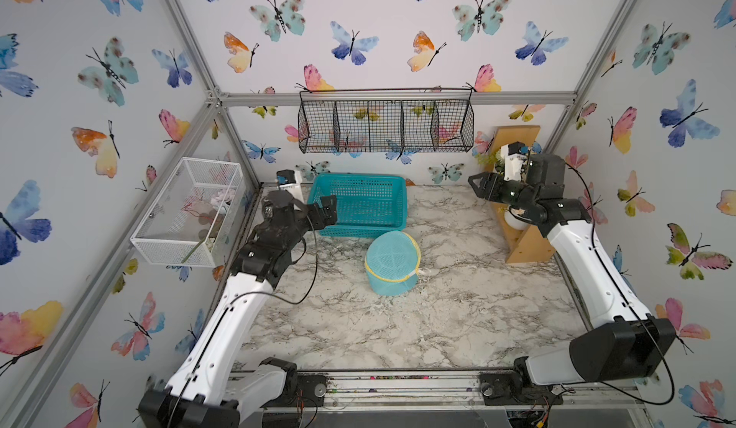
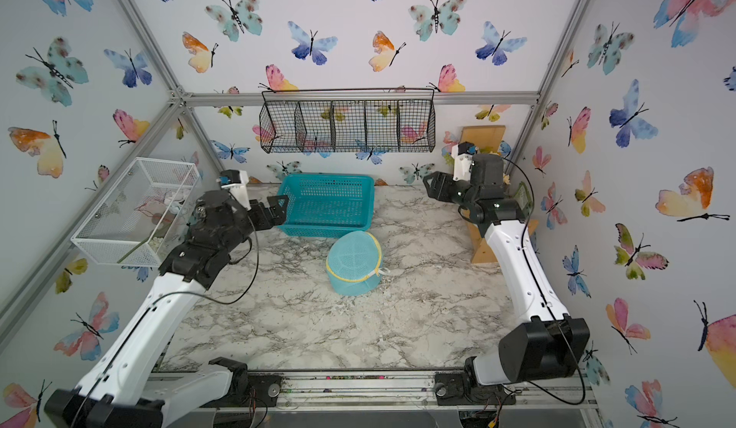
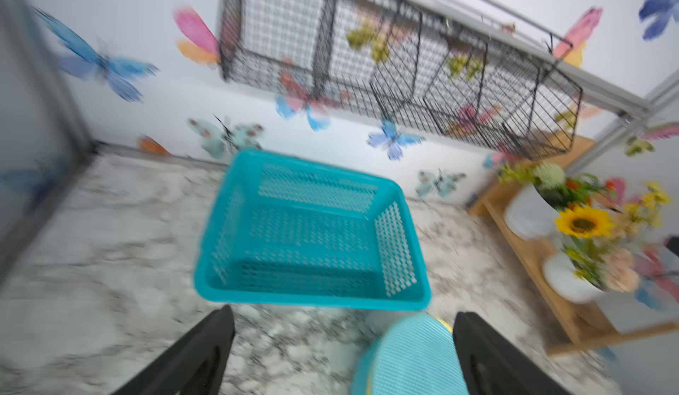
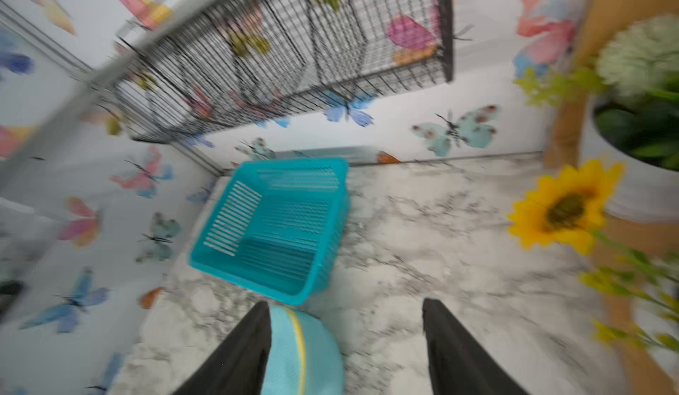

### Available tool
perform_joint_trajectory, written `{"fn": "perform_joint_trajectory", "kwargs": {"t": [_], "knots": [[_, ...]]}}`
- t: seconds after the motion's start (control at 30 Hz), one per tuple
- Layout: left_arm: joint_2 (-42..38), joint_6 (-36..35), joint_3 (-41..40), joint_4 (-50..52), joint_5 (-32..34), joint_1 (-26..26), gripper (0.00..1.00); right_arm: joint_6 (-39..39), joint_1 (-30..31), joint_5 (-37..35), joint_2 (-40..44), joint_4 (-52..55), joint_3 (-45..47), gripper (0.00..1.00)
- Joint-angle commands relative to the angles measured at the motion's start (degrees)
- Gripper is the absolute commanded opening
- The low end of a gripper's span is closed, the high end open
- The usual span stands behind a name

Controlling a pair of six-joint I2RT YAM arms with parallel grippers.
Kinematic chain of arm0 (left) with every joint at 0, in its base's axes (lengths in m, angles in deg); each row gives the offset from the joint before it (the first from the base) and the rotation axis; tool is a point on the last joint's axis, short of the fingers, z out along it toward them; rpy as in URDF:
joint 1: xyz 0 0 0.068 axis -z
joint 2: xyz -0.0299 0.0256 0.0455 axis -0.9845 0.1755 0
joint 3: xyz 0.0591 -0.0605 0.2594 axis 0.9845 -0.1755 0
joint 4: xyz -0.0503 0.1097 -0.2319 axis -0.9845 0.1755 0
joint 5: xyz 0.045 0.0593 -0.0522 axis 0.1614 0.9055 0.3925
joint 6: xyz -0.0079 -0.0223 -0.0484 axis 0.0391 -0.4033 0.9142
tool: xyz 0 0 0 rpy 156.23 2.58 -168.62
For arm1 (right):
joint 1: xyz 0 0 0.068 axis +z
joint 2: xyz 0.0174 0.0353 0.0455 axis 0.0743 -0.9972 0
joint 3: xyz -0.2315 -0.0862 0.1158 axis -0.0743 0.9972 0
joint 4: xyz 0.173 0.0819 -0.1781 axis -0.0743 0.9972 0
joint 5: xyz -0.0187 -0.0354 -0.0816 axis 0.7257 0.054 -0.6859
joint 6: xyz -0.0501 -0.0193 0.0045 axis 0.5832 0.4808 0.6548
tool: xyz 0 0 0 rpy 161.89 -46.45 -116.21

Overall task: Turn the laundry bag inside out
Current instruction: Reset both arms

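Observation:
The laundry bag [image 1: 392, 262] [image 2: 353, 262] is a light-turquoise mesh cylinder with yellow piping and a small white ribbon. It stands alone on the marble table, just in front of the teal basket. My left gripper [image 1: 329, 209] [image 2: 280, 206] hovers open over the basket's left end, up and to the left of the bag. My right gripper [image 1: 478, 185] [image 2: 430, 183] hangs open at the back right, well clear of the bag. In the left wrist view the bag [image 3: 408, 356] shows below the open left gripper [image 3: 343, 312]. The right wrist view shows the bag [image 4: 301, 352] below the open right gripper [image 4: 345, 302]. Neither gripper holds anything.
A rigid teal plastic basket [image 1: 358, 177] [image 2: 326, 177] sits at the back of the table. A black wire rack [image 1: 386, 127] hangs on the back wall. A white wire basket [image 1: 187, 211] is mounted at left. A wooden shelf [image 1: 525, 247] with flowers [image 3: 584, 224] stands at right.

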Motion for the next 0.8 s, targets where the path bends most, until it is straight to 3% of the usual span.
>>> {"fn": "perform_joint_trajectory", "kwargs": {"t": [0.0, 0.13, 0.33, 0.57, 0.77], "knots": [[-3.5, -10.5, -13.8, -15.8, 25.7, -0.1, 0.99, 9.1, -0.2, -17.5, 5.9, -17.2, 16.2, 0.73], [-4.5, -17.2, -27.6, -31.0, 32.4, -1.2, 0.99, 12.7, -0.2, -24.8, 10.6, -37.3, 34.3, 0.82], [-0.2, -12.7, -37.4, -42.8, 29.0, -7.3, 0.99, 16.1, -0.4, -29.7, 6.5, -58.0, 47.6, 0.95], [10.9, -8.3, -41.1, -54.7, 24.3, -12.2, 0.99, 17.7, -1.6, -27.6, -5.3, -71.1, 51.0, 0.98], [15.6, -10.3, -38.2, -57.2, 19.9, -13.9, 0.99, 19.4, -1.9, -23.2, -1.0, -63.1, 50.9, 0.98]]}}
